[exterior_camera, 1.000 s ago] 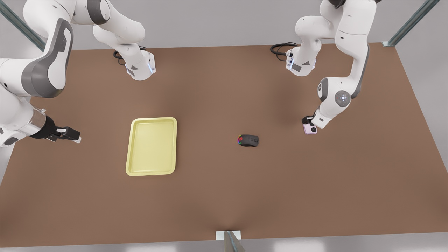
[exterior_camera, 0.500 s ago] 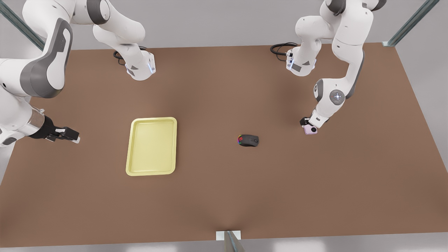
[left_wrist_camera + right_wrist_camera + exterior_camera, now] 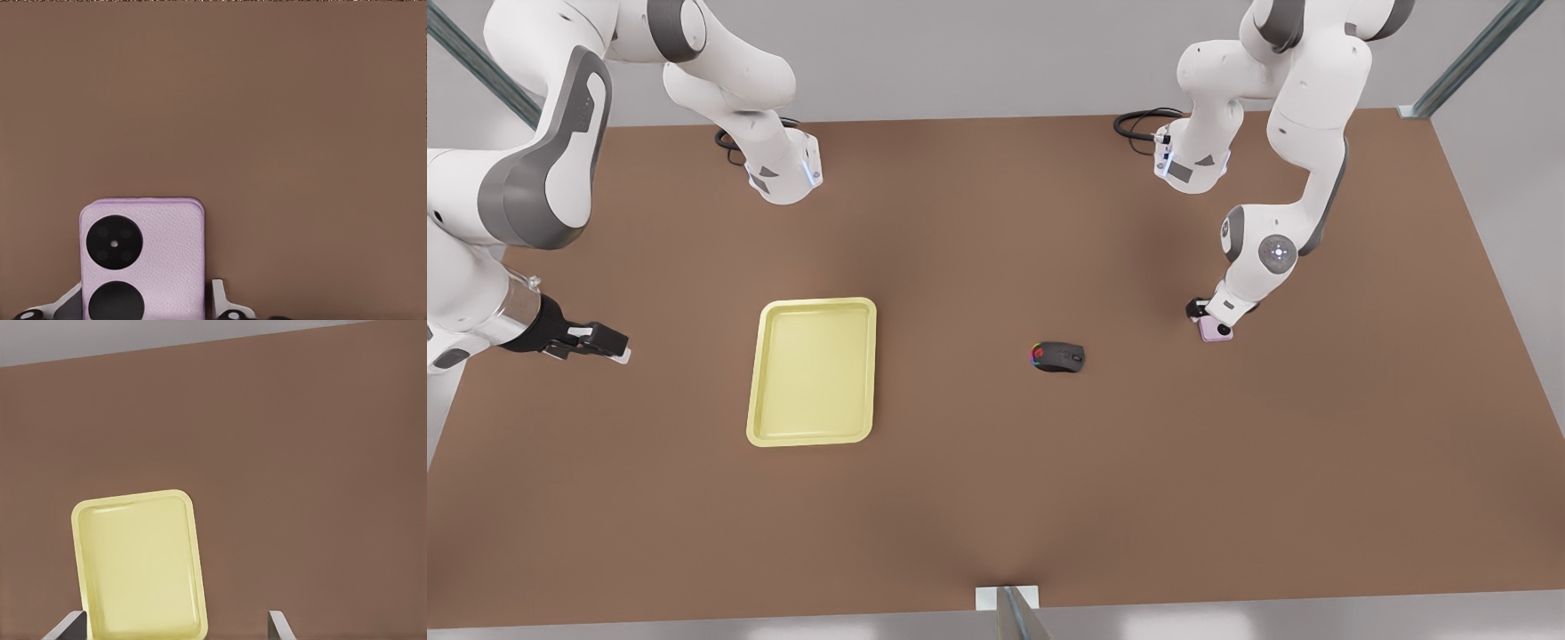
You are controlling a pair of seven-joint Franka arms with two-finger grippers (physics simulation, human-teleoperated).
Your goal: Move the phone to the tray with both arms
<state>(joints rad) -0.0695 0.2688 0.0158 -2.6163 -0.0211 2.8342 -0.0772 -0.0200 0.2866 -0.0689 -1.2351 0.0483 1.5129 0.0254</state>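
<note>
Left claw (image 3: pixel 1209 318) has sunk over the phone (image 3: pixel 1215 331), fingers spread astride it, ready to pinch. Right claw (image 3: pixel 596 341) waits, spread, facing the tray (image 3: pixel 815 371).

The tray (image 3: pixel 812 371) lies on the table (image 3: pixel 996 498) toward the front view's left. The computer mouse (image 3: pixel 1059 356) sits near the middle. The phone (image 3: pixel 1215 331) lies farther right, under the left gripper (image 3: pixel 1209 313). The right gripper (image 3: pixel 609 342) hangs left of the tray.
</note>
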